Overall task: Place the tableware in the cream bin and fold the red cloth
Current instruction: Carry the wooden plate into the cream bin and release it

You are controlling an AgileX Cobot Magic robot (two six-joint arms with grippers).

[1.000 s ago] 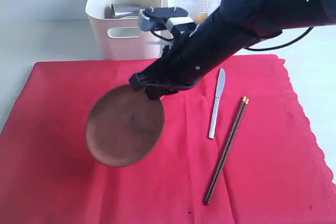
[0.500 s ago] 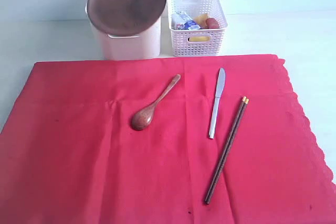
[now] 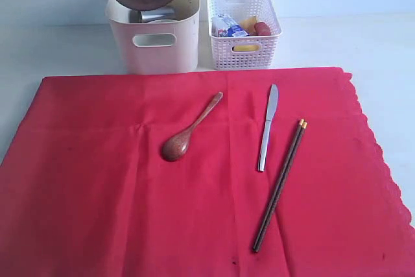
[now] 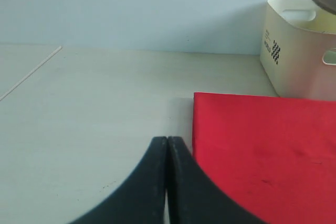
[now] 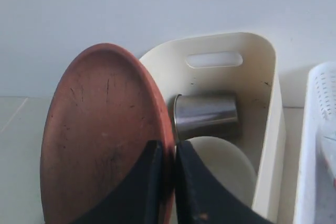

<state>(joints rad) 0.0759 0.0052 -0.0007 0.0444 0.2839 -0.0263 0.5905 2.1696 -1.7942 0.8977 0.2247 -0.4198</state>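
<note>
The jaws of our right gripper (image 5: 168,148) clamp the rim of the round wooden plate (image 5: 100,129), tilted on edge, with the cream bin (image 5: 270,129) directly beyond them. We judge the plate stiff, light and fairly slick, so a rim pinch suits. Our left gripper (image 4: 167,142) has its jaws together, empty.

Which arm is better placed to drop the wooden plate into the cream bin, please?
Right: the right gripper grips the wooden plate over the cream bin; the left gripper rests shut, off beside the red cloth.
</note>
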